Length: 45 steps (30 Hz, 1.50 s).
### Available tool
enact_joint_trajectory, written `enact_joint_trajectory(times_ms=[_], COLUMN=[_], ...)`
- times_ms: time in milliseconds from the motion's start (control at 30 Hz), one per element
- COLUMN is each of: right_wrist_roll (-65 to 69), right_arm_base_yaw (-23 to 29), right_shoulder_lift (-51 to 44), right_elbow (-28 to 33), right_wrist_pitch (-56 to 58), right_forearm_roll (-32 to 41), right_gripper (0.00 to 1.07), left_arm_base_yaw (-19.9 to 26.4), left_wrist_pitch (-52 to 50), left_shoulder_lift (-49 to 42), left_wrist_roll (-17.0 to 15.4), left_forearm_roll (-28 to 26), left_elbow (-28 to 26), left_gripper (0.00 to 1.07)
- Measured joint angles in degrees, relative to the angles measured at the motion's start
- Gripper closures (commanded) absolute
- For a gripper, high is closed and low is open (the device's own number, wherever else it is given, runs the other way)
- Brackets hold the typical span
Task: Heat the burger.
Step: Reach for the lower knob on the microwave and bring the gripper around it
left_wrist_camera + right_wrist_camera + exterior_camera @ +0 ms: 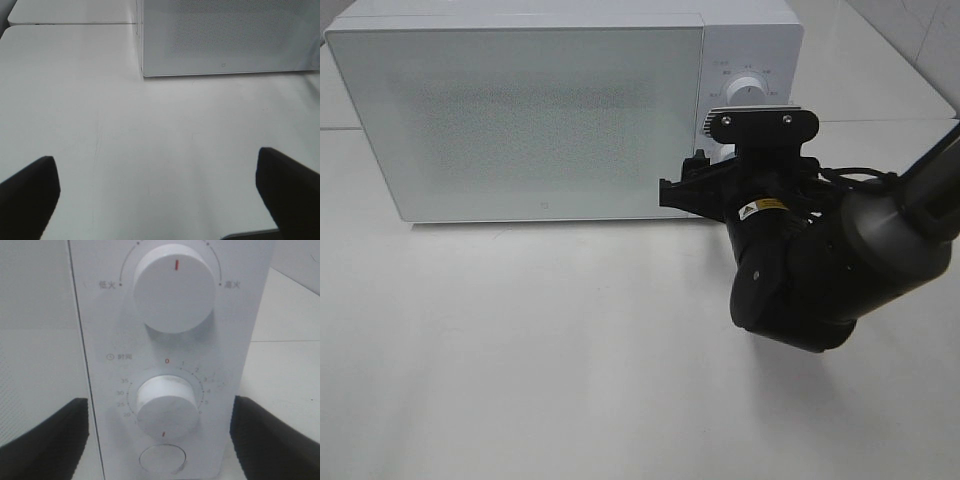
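Timer-setting looks in hand: the right hand [160,432], jaws wide, faces the timer knob [166,402] on the microwave [520,110] and must close, then twist

The microwave [520,110] stands like a wall across the back of the table [520,380]. Its door [520,120] is shut, so I cannot reach inside. In front of it the table top is wide and bare for my left gripper [160,200]. My right arm [800,270] reaches to the knob panel [750,50].

One white microwave [520,110], two dials [175,287], one round button [162,459]
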Motion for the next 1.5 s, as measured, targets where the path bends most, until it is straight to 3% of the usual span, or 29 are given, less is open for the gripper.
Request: enact_joint_trajectory(times_ms=[300, 800, 1500], right_wrist_roll=[0.0, 0.0, -0.46], right_arm_base_yaw=[-0.63, -0.63, -2.06], right_shoulder_lift=[4.18, 4.24, 4.24], right_elbow=[-5.27, -5.61, -6.3], right_wrist_pitch=[0.0, 0.0, 0.06], right_forearm_roll=[2.75, 5.27, 2.92], right_gripper=[0.32, 0.32, 0.32], left_arm_base_yaw=[0.0, 0.0, 0.0], left_wrist_pitch=[0.0, 0.0, 0.0], left_shoulder_lift=[0.0, 0.0, 0.0], left_wrist_roll=[0.0, 0.0, 0.0], left_forearm_roll=[0.0, 0.0, 0.0], left_elbow=[0.0, 0.0, 0.0], left_gripper=[0.06, 0.06, 0.06])
